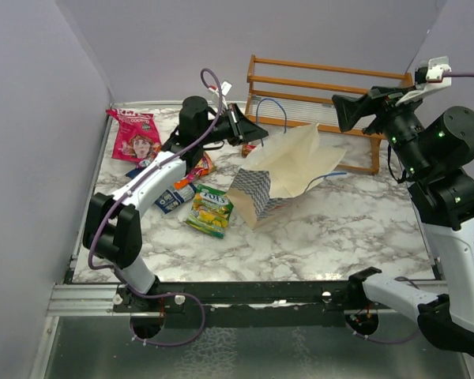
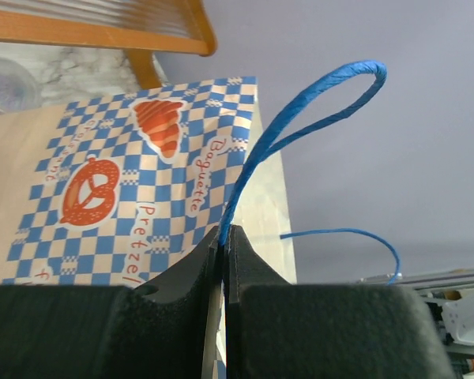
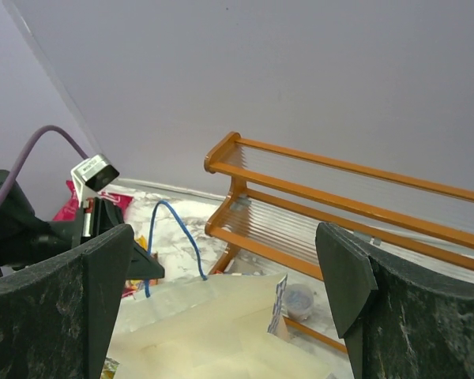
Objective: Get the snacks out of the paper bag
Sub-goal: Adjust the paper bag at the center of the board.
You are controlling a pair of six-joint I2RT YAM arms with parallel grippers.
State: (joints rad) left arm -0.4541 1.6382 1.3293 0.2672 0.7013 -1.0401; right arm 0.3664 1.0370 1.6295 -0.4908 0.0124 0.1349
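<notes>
The paper bag [image 1: 280, 166] lies tilted on the marble table, with its cream inside facing up and its checkered side [image 2: 142, 181] showing in the left wrist view. My left gripper [image 1: 251, 130] [image 2: 225, 233] is shut on the foot of a blue cord handle [image 2: 300, 118]. My right gripper [image 1: 344, 110] [image 3: 225, 260] is open and empty, and hangs above the bag's cream opening [image 3: 221, 332]. Snacks lie on the table left of the bag: a pink-red bag [image 1: 134, 134], an orange packet [image 1: 199, 168], a blue packet [image 1: 172, 197] and a green-yellow packet [image 1: 211, 209].
A wooden rack [image 1: 324, 87] [image 3: 340, 197] stands behind the bag at the back. A small clear cup [image 3: 300, 298] sits under it. Grey walls close the left and back sides. A metal rail [image 1: 245, 292] runs along the near edge.
</notes>
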